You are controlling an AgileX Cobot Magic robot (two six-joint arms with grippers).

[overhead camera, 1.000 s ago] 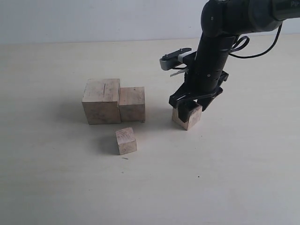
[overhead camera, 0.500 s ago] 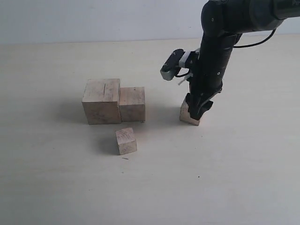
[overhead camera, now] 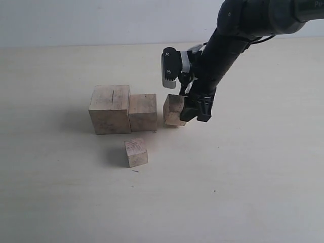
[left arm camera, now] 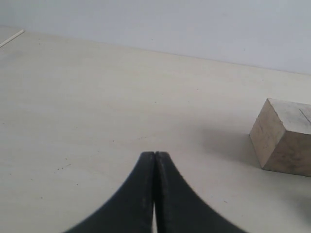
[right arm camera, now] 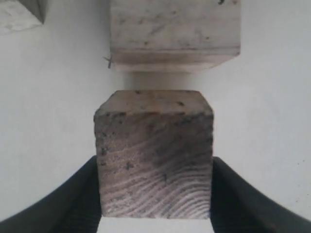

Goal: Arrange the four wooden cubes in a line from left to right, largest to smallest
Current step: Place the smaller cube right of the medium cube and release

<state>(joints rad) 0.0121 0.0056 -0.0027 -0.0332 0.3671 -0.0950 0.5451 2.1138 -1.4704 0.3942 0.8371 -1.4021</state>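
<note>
Four pale wooden cubes are in the exterior view. The largest cube, with a slit mark on top, stands at the left and touches the second cube. My right gripper is shut on the third cube and holds it just right of the second, a small gap between them. The smallest cube sits alone in front. In the right wrist view the held cube fills the jaws, facing the second cube. My left gripper is shut and empty, with the largest cube off to one side.
The pale tabletop stretches bare to the right of and in front of the cubes. A corner of the smallest cube shows at the edge of the right wrist view. The left arm is outside the exterior view.
The right gripper has carried the third cube leftwards, from well right of the row to just beside the second cube, turning its wrist on the way. The other cubes have not moved.
</note>
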